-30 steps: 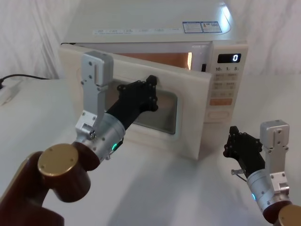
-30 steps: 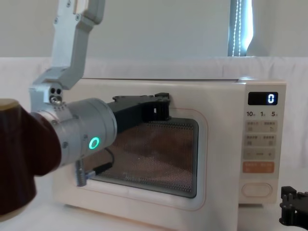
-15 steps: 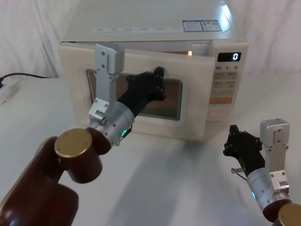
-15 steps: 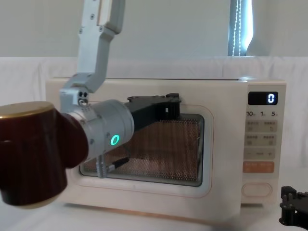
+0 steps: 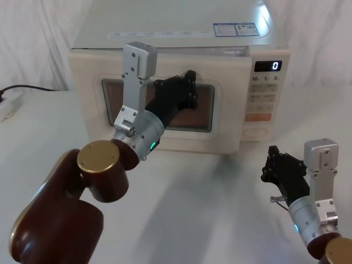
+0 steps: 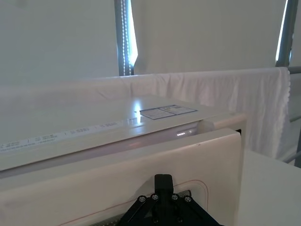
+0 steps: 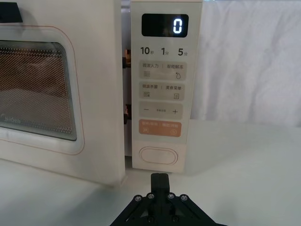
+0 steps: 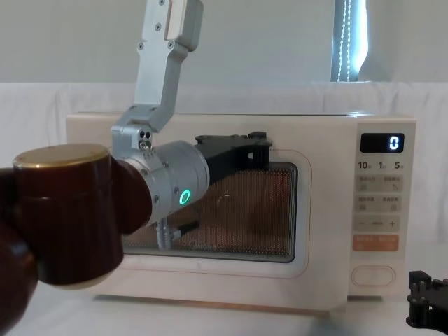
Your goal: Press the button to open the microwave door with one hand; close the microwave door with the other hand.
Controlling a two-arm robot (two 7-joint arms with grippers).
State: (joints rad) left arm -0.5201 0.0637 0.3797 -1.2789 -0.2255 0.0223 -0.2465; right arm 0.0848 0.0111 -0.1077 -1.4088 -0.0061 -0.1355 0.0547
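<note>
White table (image 5: 220, 209), white cloth backdrop. Left gripper (image 5: 184, 91) pressed on microwave door (image 5: 225, 118) by window's top edge, prob. to push it home; door nearly shut, thin gap left. Can't tell its finger state. Right gripper (image 5: 281, 170) sat low on table below button (image 7: 159, 156), parked clear of door; fingers unclear too.

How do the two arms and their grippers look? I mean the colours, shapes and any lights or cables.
Each arm has a silver cylindrical wrist with a green light and a pale grey angular bracket. The left arm also shows glossy dark brown segments with a gold round cap. The left gripper and right gripper are matte black with visible screws. A thin cable hangs below the right gripper.
</note>
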